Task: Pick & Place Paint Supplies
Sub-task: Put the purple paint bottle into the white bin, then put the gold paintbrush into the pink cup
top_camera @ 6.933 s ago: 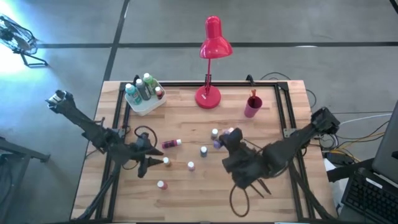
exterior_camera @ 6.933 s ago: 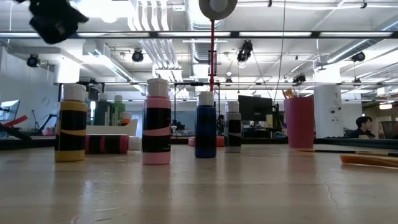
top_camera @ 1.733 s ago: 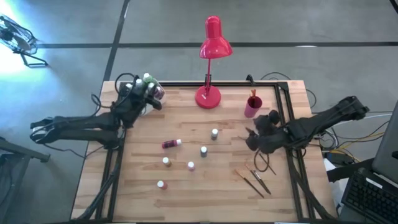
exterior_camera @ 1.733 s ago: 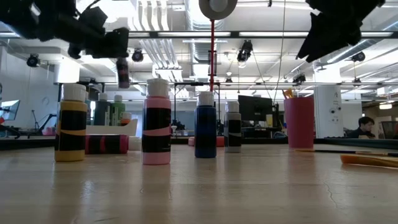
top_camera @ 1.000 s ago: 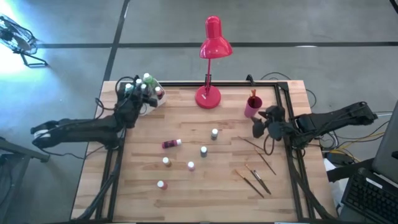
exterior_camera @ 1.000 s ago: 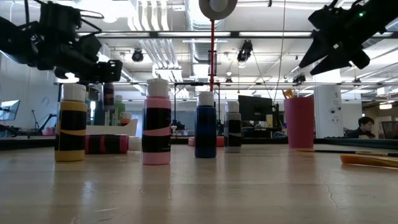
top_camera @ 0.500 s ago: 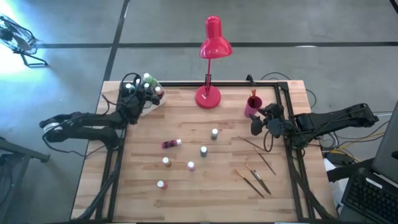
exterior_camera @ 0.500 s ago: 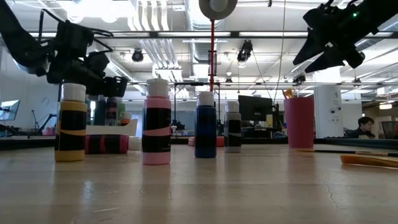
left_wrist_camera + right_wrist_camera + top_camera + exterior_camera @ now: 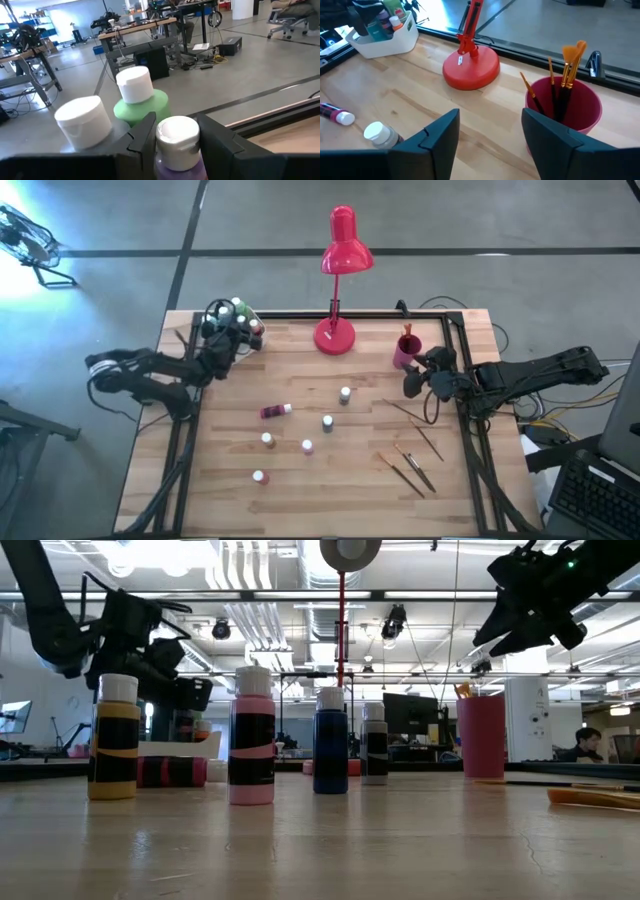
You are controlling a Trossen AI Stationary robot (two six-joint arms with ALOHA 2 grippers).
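Purple bottle (image 9: 177, 145): white cap, clamped between your left gripper (image 9: 222, 340) jaws; it sits over the white bin (image 9: 240, 348) at the table's far-left corner.
Bin contents: green bottle (image 9: 141, 102) and another white-capped bottle (image 9: 84, 122) just beside the held one.
Loose bottles: five upright mid-table, incl. one at (image 9: 345, 394), one at (image 9: 327, 422) and one at (image 9: 259, 477); a sixth, magenta bottle (image 9: 275, 411), lies on its side.
Low view: yellow bottle (image 9: 115, 740), pink bottle (image 9: 252, 738) and blue bottle (image 9: 331, 743) stand in a row.
Brushes on table: several loose brushes (image 9: 412, 466) lie on the right half, apart from the bottles.
Pink cup (image 9: 570, 112): upright, far-right area, holds orange-tipped brushes (image 9: 567, 65).
Right gripper (image 9: 413, 380): your jaws stand apart w/ nothing between them, hovering just beside the pink cup.
Red lamp (image 9: 340, 275): base on the table's far edge, between bin and cup.
Table (image 9: 330, 500): wood top, dark frame around it.
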